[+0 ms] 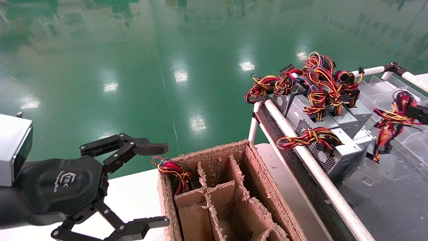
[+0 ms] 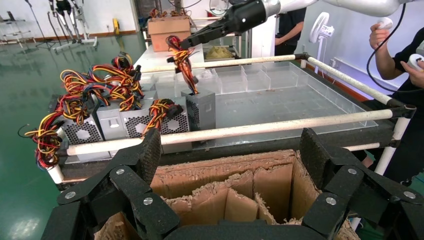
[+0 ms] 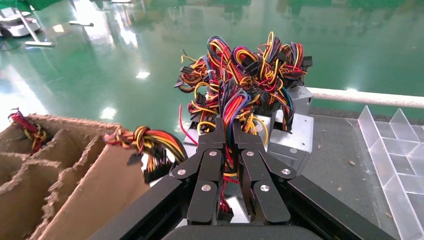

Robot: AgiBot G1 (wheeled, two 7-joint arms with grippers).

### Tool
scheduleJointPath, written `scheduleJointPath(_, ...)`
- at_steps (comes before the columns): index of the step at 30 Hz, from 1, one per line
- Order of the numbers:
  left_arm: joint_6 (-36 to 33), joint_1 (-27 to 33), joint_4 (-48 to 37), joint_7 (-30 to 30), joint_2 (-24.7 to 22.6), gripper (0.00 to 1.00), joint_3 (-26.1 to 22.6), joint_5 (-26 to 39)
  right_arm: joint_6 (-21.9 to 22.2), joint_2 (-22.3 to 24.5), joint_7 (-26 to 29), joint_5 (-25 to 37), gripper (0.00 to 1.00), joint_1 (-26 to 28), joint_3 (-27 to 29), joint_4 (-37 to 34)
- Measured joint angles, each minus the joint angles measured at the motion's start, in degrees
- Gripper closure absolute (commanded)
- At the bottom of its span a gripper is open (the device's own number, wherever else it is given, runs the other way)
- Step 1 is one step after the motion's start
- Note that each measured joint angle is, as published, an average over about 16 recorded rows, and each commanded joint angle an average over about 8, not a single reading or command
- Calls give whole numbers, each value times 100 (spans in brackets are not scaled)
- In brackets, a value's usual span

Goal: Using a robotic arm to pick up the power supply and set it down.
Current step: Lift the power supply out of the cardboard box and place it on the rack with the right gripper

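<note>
One power supply (image 2: 200, 109) is gripped only by its wire bundle (image 2: 184, 62) in the clamped right gripper (image 3: 228, 131), over the trolley tray (image 2: 300, 100); slippage or swinging is risked. Left gripper (image 1: 157, 182) is spread open beside the cardboard box (image 1: 267, 194).

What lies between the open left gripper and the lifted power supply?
In the left wrist view, the brown cardboard divider box and white cart rail separate left gripper and grey power supply.

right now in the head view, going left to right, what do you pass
left gripper, open → cardboard box with dividers → white rail of the cart → row of grey power supplies with wire bundles → power supply hanging by its wires from the right gripper, shut on the wire bundle
</note>
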State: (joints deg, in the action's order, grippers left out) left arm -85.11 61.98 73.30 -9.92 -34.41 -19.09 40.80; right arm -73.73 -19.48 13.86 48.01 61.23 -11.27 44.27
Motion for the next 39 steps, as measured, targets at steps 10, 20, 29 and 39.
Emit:
scheduleJointPath(10,1,1,0,1,1,0,-2,-2,290,-273,128,333,100,396,-176,94)
scheduleJointPath(20,2,1,0,2,2,0,-5,-3,139,-516,114,667,100,1011,-374,-150)
scheduleJointPath(29,3,2,0,3,3,0,-7,-5,-56,-861,29,976,100,1553,-590,-518)
scheduleJointPath(39,4,2,0,5,4,0,-9,-6,-269,-1180,-44,1278,0,2065,-804,-1072)
